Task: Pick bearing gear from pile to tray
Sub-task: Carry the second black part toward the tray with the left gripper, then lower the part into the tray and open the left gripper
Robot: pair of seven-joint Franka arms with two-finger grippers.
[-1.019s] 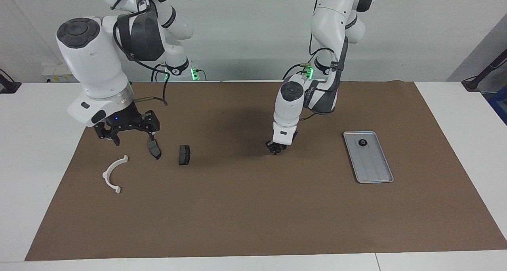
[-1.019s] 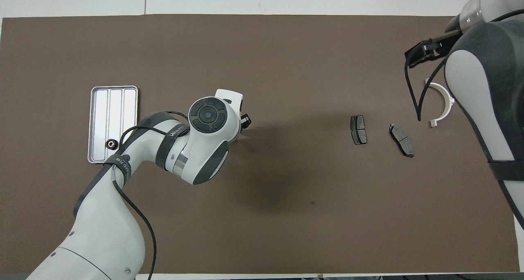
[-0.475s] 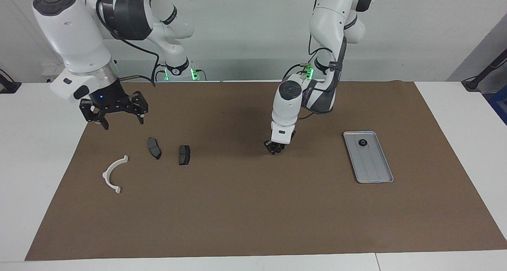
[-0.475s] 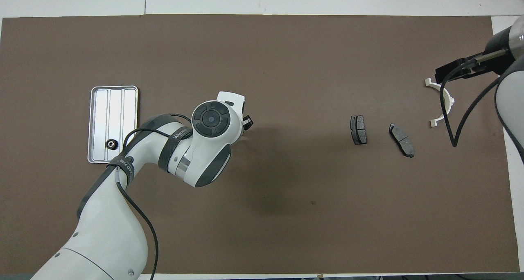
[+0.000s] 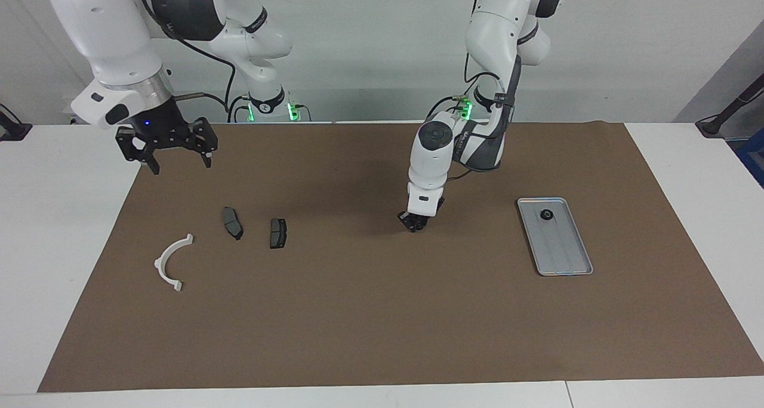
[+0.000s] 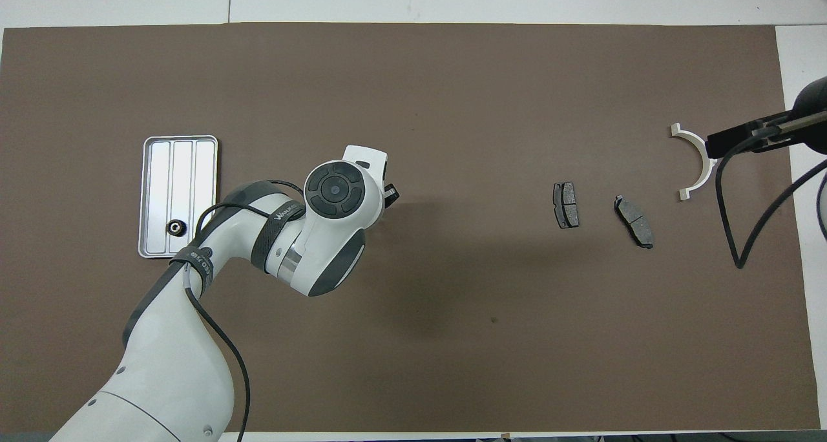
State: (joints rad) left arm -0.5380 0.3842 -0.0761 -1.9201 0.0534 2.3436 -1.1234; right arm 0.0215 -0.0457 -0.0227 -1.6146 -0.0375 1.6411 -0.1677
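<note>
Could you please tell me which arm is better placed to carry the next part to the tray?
Probably left: the left gripper is shut down at the mat, between the brake pads and the tray, while the right gripper hangs open and raised at the right arm's end.

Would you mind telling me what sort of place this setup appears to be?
Most likely a robotics lab bench: two white arms stand at a white table under a brown mat, with brake pads, a white half-ring bracket and a metal tray laid out.
</note>
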